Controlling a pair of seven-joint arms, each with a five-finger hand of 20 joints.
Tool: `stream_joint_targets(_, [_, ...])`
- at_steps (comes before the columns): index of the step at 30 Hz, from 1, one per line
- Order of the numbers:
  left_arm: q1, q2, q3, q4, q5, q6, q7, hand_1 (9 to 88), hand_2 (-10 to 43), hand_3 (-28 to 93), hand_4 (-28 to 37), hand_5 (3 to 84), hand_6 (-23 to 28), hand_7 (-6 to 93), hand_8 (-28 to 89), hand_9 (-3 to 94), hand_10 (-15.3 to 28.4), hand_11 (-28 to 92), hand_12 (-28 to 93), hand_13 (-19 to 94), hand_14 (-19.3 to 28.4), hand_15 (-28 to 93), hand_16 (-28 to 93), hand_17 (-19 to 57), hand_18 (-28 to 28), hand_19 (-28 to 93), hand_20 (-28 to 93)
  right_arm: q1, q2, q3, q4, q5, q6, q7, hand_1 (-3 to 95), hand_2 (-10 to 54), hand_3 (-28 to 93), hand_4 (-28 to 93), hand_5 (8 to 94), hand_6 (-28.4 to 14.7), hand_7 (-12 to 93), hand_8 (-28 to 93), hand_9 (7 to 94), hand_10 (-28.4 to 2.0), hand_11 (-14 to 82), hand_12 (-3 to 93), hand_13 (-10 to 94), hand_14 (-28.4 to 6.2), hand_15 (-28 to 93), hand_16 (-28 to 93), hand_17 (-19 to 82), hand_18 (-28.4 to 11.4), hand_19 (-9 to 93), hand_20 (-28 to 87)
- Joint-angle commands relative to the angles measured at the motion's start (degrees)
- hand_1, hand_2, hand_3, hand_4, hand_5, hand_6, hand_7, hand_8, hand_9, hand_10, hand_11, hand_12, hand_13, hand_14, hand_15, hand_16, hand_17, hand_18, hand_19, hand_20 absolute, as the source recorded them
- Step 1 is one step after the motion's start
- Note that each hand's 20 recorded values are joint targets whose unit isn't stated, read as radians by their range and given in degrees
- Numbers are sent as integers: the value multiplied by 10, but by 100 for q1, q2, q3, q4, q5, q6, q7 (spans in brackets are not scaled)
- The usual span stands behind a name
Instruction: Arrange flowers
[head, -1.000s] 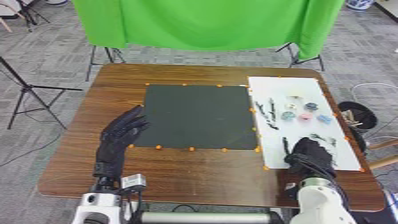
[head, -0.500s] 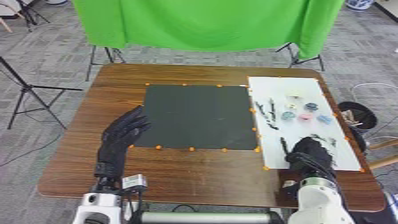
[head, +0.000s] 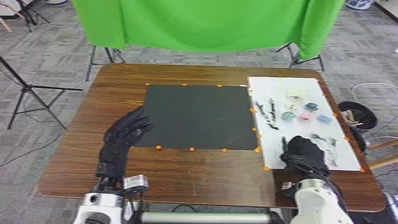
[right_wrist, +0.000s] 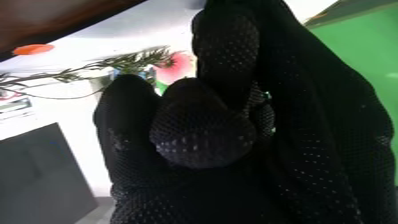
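My right hand (head: 305, 151) is at a white sheet's (head: 277, 86) near end — whether it grips anything, I cannot tell.
Around the sheet's middle: a pink flower (head: 305, 116), blue flowers (head: 324, 119). Left of it — my left hand (head: 123, 131), relaxed.

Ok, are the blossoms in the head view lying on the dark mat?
No, the blossoms lie on the white sheet, right of the dark mat.
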Motion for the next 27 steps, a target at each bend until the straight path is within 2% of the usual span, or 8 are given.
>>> stream_joint_targets(1, [74,-66,10,-32,18,-57,-47,335,-95,673,-212,398,8,152,-86,432,122,184,103,373,166,280,1,74,150,104,198,-150,206,187,112,863,38,-22,586,-95,626,92,694,-57,530,77,903,-123,390,412,937,13,667,244,741,-68,928,508])
stream_joint_targets(2, [65,-62,-2,-26,16,-88,-69,335,-95,672,-212,398,8,152,-86,432,122,184,102,373,166,280,1,74,150,103,198,-119,213,250,30,1169,104,55,587,-95,626,93,694,-57,530,77,902,-123,392,412,937,13,668,243,741,-68,929,506])
stream_joint_targets(8, [50,-46,8,-20,6,-62,-61,335,-95,672,-212,397,7,151,-86,431,121,184,102,373,165,281,1,73,150,104,199,-7,319,591,-126,1464,351,-38,585,-95,625,101,699,-62,526,80,902,-123,395,409,937,13,670,241,743,-68,932,502])
stream_joint_targets(14, [64,-42,3,-23,13,-96,-74,335,-95,672,-212,397,7,152,-86,431,121,183,102,372,165,280,1,70,151,105,200,-19,300,784,-380,1690,618,-117,583,-95,626,110,700,-64,530,81,904,-124,397,404,937,12,673,238,746,-70,932,504])
stream_joint_targets(22, [44,-27,-2,2,22,-101,-79,335,-95,672,-212,397,7,151,-86,429,122,183,103,371,165,279,3,68,153,105,201,41,299,848,-788,1947,749,-339,584,-95,622,118,705,-68,530,80,905,-126,403,399,937,12,677,234,748,-72,932,505])
stream_joint_targets(25, [3,115,-71,57,22,-145,-120,335,-95,672,-211,397,7,152,-85,430,122,182,102,371,165,279,3,68,153,105,201,250,291,708,-907,2109,803,-383,584,-95,621,123,705,-68,531,82,905,-126,405,396,937,12,678,233,750,-70,932,504])
stream_joint_targets(27, [-35,284,-180,120,-24,-114,-127,334,-95,671,-211,396,7,152,-85,429,122,183,103,370,165,279,3,67,153,106,201,487,295,532,-940,2198,779,-453,585,-95,619,126,705,-68,531,82,905,-126,406,393,937,12,678,232,750,-71,932,503])
